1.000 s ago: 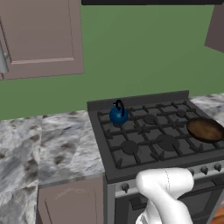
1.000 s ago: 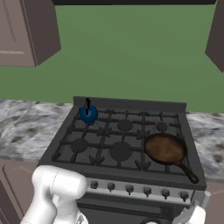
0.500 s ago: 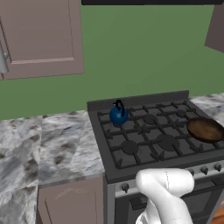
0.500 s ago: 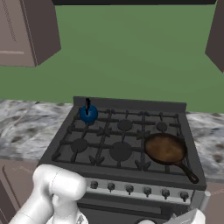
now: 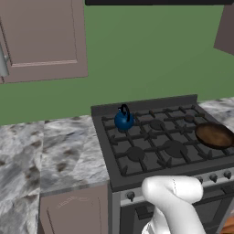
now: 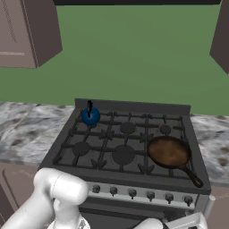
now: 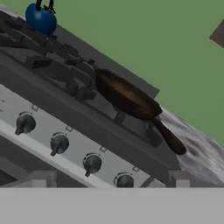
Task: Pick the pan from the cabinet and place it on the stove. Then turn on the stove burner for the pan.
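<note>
The pan (image 6: 169,152) sits on the stove (image 6: 112,134) over the front right burner, its long handle pointing toward the front right corner. It also shows at the right edge of the left base view, pan (image 5: 215,135), and across the middle of the hand view, pan (image 7: 127,96). My gripper (image 7: 109,181) hangs low in front of the stove's knob row (image 7: 59,143), open, with nothing between its fingers. The hand (image 6: 188,221) shows at the bottom right of the right base view. The mauve-brown cabinet (image 5: 43,39) hangs at the upper left with its doors shut.
A small blue kettle (image 6: 90,116) stands on the back left burner. Marbled counter (image 5: 45,155) runs on both sides of the stove. Another wall cabinet (image 6: 221,31) hangs at the upper right. My white arm (image 5: 173,201) rises in front of the stove's front panel.
The hand, low before the stove front, has drifted slightly to the left. Pan and kettle have not moved.
</note>
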Robot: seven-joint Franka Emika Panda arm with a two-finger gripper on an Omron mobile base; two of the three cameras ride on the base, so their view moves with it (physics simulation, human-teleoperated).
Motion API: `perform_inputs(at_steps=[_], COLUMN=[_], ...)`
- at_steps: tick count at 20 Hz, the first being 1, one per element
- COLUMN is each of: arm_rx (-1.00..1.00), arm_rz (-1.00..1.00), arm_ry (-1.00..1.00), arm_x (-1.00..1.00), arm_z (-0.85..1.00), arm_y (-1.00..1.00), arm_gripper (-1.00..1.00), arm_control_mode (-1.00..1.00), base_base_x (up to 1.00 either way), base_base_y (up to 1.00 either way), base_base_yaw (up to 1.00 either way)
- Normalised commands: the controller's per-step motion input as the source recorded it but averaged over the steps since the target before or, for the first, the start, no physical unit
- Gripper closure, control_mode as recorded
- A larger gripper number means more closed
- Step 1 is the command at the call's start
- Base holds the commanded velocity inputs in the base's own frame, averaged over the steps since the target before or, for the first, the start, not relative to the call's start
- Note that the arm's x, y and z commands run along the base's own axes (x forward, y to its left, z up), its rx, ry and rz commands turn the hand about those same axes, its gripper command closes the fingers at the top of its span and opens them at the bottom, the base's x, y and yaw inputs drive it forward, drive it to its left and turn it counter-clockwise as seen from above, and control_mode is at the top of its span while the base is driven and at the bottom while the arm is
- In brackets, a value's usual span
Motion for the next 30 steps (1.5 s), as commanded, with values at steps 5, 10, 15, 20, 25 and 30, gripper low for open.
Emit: perform_inputs(at_steps=[5, 10, 15, 20, 25, 30], arm_rx=[0.48, 0.33, 0.10, 0.00, 0.00, -0.01], arm_rz=[-0.01, -0.01, 0.00, 0.00, -0.02, 0.00], arm_ry=[0.01, -0.03, -0.03, 0.00, -0.01, 0.00], arm_x=[-0.08, 0.15, 0.07, 0.19, 0.22, 0.03], arm_z=[-0.01, 0.01, 0.00, -0.02, -0.03, -0.05], arm_y=[0.01, 0.05, 0.00, 0.03, 0.25, 0.06], arm_gripper=[-1.00, -1.00, -1.00, -1.00, -1.00, -1.00], arm_control_mode=[-1.00, -1.00, -1.00, -1.00, -1.00, -1.00], base_base_x=[0.00, 0.00, 0.00, 0.00, 0.00, 0.00], base_base_y=[0.00, 0.00, 0.00, 0.00, 0.00, 0.00], base_base_yaw=[0.00, 0.00, 0.00, 0.00, 0.00, 0.00])
